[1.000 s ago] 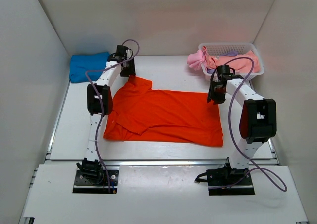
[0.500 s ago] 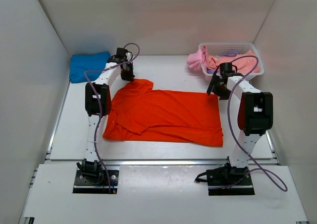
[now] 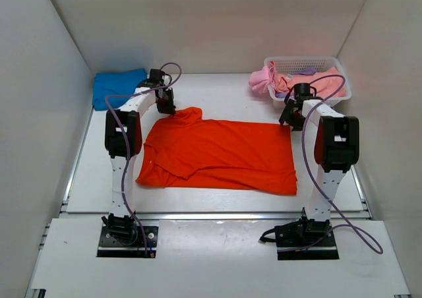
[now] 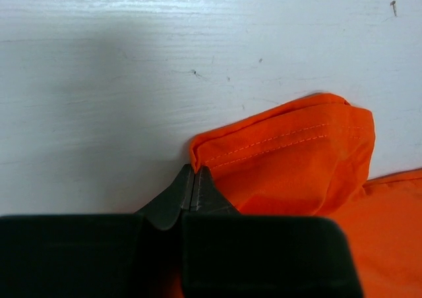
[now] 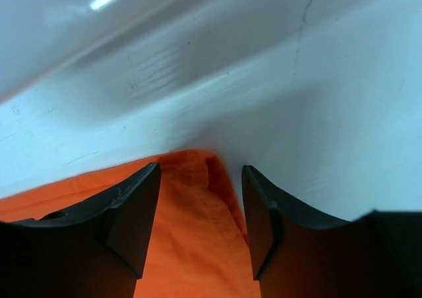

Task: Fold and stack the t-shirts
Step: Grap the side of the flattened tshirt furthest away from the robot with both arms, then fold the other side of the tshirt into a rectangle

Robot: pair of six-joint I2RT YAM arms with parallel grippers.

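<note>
Bench [image 3: 217,93]: white, walled on 3 sides. Orange-red t-shirt [image 3: 217,156]: spread flat at bench centre, 1 sleeve at the far left. Basket [image 3: 310,64]: far right corner, holding pale pink t-shirts [image 3: 264,80]. Blue t-shirt [image 3: 115,87]: folded, far left corner. Left hand [image 4: 193,179]: pressed together, pinching the stitched edge of the far sleeve. Right hand [image 5: 201,206]: spread, straddling the far right corner of the orange cloth, not yet closed.

Step in hand, as judged: securing both far corners for a fold toward the near edge. Lower the Right hand until the corner sits well between the fingers, then close fully. Lift both corners together and level to avoid skew and wrinkles.
</note>
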